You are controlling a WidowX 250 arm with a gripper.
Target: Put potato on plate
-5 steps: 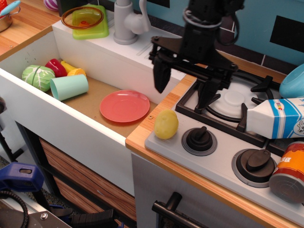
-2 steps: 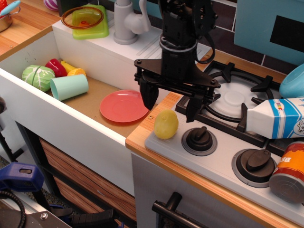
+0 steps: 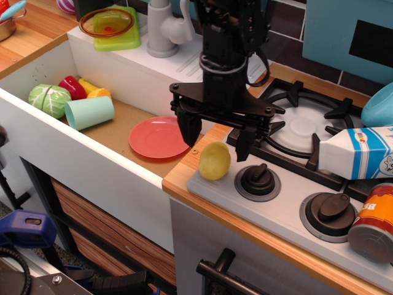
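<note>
The pale yellow-green potato [image 3: 214,161] stands on the grey stove front edge, just left of a black knob [image 3: 257,180]. The salmon-red plate [image 3: 159,137] lies flat in the sink basin to the potato's left, empty. My black gripper [image 3: 215,136] hangs directly above and slightly behind the potato, jaws wide open, one finger [image 3: 188,128] over the plate's right edge, the other finger [image 3: 244,141] over the stove. It holds nothing and does not touch the potato.
A mint cup [image 3: 89,112], cabbage toy [image 3: 50,100] and red and yellow toys lie at the sink's left end. An orange bowl [image 3: 107,23] and faucet [image 3: 164,27] stand behind. A milk carton [image 3: 356,152] and orange can [image 3: 375,222] sit on the stove at right.
The gripper has moved left and down from above the burner to just over the potato, staying open. The potato and plate have not moved.
</note>
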